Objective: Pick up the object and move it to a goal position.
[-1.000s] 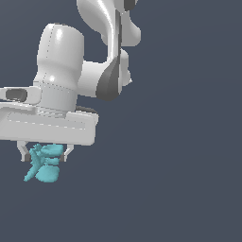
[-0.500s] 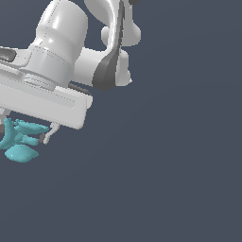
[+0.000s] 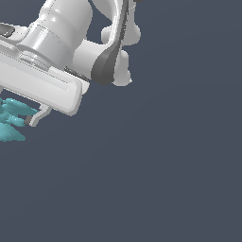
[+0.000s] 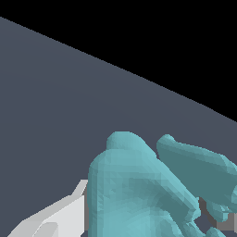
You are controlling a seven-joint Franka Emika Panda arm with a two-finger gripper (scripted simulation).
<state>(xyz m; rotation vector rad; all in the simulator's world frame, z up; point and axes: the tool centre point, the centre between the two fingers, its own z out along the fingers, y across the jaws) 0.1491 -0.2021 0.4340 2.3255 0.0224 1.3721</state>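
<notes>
The white arm reaches down toward the exterior view's left edge, its wide hand tilted so that most of the gripper (image 3: pixel 14 124) runs out of the picture there. Only one finger (image 3: pixel 39 115) shows in that view, a thin white hook below the hand's flat bar. The teal object (image 3: pixel 13 120) sits right against that finger, at the exterior view's far left, cut off by the edge, its pointed lobes sticking outward. In the wrist view the object (image 4: pixel 143 190) fills the near part of the picture, lumpy and faceted, with a white finger (image 4: pixel 55 217) touching its side. The gripper is closed onto the object, which hangs clear above the plain dark desk (image 3: pixel 156 175).
</notes>
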